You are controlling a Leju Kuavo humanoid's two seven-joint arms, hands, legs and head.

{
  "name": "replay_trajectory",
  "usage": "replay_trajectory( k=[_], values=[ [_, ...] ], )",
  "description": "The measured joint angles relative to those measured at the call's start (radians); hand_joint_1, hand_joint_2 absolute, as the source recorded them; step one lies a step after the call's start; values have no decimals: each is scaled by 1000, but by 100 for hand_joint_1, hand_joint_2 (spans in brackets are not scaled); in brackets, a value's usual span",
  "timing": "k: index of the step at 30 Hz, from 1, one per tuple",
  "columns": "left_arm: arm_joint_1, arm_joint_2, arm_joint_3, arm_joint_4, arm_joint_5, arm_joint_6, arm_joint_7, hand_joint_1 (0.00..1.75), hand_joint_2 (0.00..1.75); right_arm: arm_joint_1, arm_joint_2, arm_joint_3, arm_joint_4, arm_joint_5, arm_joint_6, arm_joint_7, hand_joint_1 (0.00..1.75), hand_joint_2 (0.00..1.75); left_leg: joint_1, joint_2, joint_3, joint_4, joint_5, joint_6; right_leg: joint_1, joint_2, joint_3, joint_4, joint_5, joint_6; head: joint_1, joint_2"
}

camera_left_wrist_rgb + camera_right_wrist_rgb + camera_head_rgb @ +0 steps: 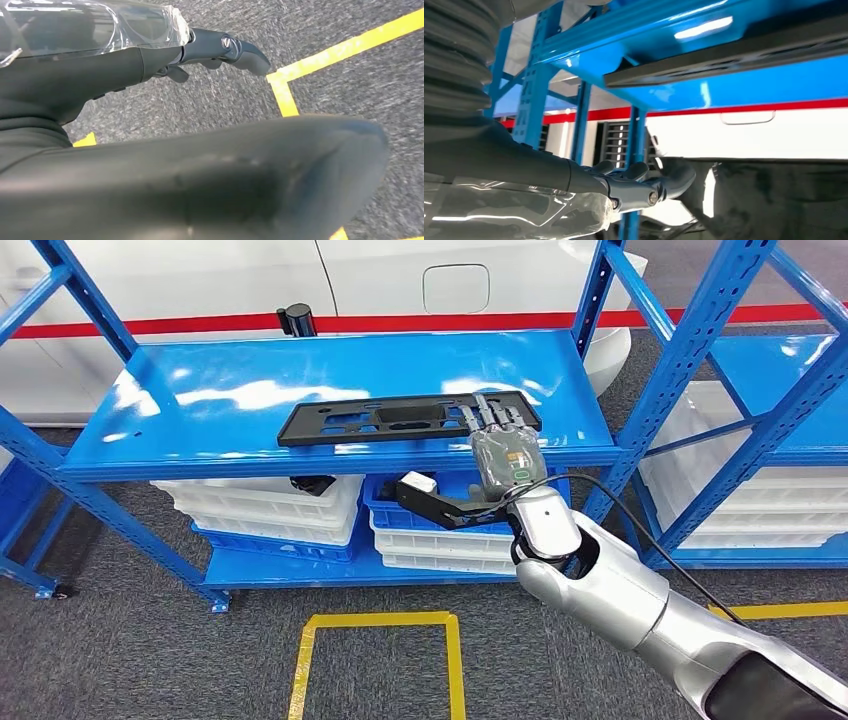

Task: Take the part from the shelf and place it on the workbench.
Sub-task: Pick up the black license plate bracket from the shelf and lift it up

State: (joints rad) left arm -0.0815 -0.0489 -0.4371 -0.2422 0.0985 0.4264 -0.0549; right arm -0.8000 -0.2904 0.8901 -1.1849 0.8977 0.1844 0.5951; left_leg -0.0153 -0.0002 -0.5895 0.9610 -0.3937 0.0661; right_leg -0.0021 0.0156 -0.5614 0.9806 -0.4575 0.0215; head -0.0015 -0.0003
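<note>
1. Where the blue shelf [200, 430] offers its glossy top deck, the black plastic part [400, 420] lies flat, near the front edge and right of the middle.
2. Its long axis runs side to side, roughly along the front lip, with the right end a little farther back than the left; it is a slim panel with cut-out openings.
3. From the head view, the right hand [500, 440] reaches over the part's right end, fingers [490, 418] hovering clear of it.
4. Seen from the right wrist, the part [734, 55] is a dark strip along the blue deck, with the thumb [664, 182] lying apart from it.
5. At the left wrist, the left hand [220, 50] hangs over grey carpet [350, 100] crossed by yellow tape [340, 50]; its fingers are spread with nothing in them.
6. White and blue crates [290, 505] sit stacked on the lower deck.
7. Behind the rack stands a white car with a red stripe [450, 322], and a small black cylinder [296, 318] sits at the deck's back edge.
8. Yellow tape marks a box [380, 660] on the carpet in front.
</note>
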Motion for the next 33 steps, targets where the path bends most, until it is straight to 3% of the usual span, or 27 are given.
replay_trajectory(
  k=[2,3,5,6,7,8,10,12,17,19,21,22,23,25,27,28,31,33],
  values=[
    [0,-1,-2,0,1,0,-3,0,0,-2,-2,3,-7,-14,11,-22,0,175,9,0,15,-18,5,1,1,-2,-11,33,-21,10,1,0],
    [-1,-1,-4,0,2,0,-4,0,0,-2,-2,4,-10,-21,16,-33,0,175,13,0,22,-25,6,2,0,-3,-33,79,-44,15,2,0],
    [-2,-2,-6,0,4,0,-6,0,0,2,-4,10,-13,-31,25,-49,0,175,15,0,31,-27,3,5,-5,-3,-103,213,-96,24,3,0],
    [-1,-2,-8,0,6,0,-6,0,0,5,-4,13,-15,-36,28,-56,0,175,16,0,34,-27,0,4,-8,-4,-134,264,-107,28,3,0],
    [1,-3,-10,0,8,-1,-6,0,0,8,-4,17,-17,-41,30,-63,0,175,18,0,37,-26,-4,2,-12,-4,-150,280,-99,33,3,0],
    [2,-3,-11,0,9,-1,-6,0,0,9,-4,20,-19,-46,32,-69,0,175,20,-1,41,-25,-8,-1,-16,-5,-144,253,-71,36,3,0],
    [2,-3,-13,0,11,0,-8,0,0,7,-5,25,-26,-55,34,-81,0,175,24,-1,50,-20,-18,-12,-22,-8,-86,115,5,42,4,0],
    [1,-4,-14,0,13,0,-10,0,0,5,-3,31,-33,-64,35,-95,0,175,23,-2,53,-13,-31,-25,-21,-10,-38,11,42,35,3,0],
    [1,-4,-18,0,18,0,-13,0,0,-1,2,41,-51,-79,37,-118,0,175,28,-2,45,13,-57,-53,-18,-7,-26,-10,40,-1,2,0],
    [0,-5,-20,0,22,0,-16,0,0,-3,8,46,-59,-82,37,-125,0,175,30,-2,-11,128,-110,-63,-20,-7,-22,-11,37,-9,-1,0],
    [3,-5,-21,0,27,0,-17,0,0,-2,14,54,-62,-83,37,-130,0,175,31,-2,-95,273,-157,-69,-20,-7,-19,-11,33,-12,-2,0],
    [5,-5,-22,0,28,0,-17,0,0,-1,16,58,-62,-83,37,-131,0,175,31,-2,-120,302,-155,-70,-19,-7,-17,-11,30,-12,-2,0],
    [6,-5,-22,0,28,0,-18,0,0,-1,18,62,-62,-84,37,-132,0,175,31,-2,-123,290,-132,-69,-19,-6,-13,-11,27,-11,-2,0],
    [7,-5,-23,0,29,0,-19,0,0,-1,23,68,-64,-84,37,-134,0,175,31,-2,-72,152,-46,-63,-19,-5,0,-11,18,-7,-2,0],
    [6,-4,-23,0,31,0,-20,0,0,-4,26,74,-67,-86,37,-137,0,175,26,-2,-21,26,10,-54,-15,-3,10,-11,9,2,-2,0],
    [6,-4,-23,0,31,0,-20,0,0,-5,28,78,-68,-88,37,-139,0,175,23,-2,-12,1,17,-49,-14,-3,12,-12,5,7,-2,0],
    [7,-5,-24,0,31,0,-21,0,0,-6,29,84,-70,-92,37,-144,0,175,21,-3,-8,-4,13,-32,-14,-3,16,-12,-4,23,-2,0],
    [6,-4,-24,0,31,0,-22,0,0,-8,30,87,-71,-94,37,-147,0,175,25,-3,1,-9,12,-17,-15,-5,-8,46,-37,30,-1,0]
  ],
)
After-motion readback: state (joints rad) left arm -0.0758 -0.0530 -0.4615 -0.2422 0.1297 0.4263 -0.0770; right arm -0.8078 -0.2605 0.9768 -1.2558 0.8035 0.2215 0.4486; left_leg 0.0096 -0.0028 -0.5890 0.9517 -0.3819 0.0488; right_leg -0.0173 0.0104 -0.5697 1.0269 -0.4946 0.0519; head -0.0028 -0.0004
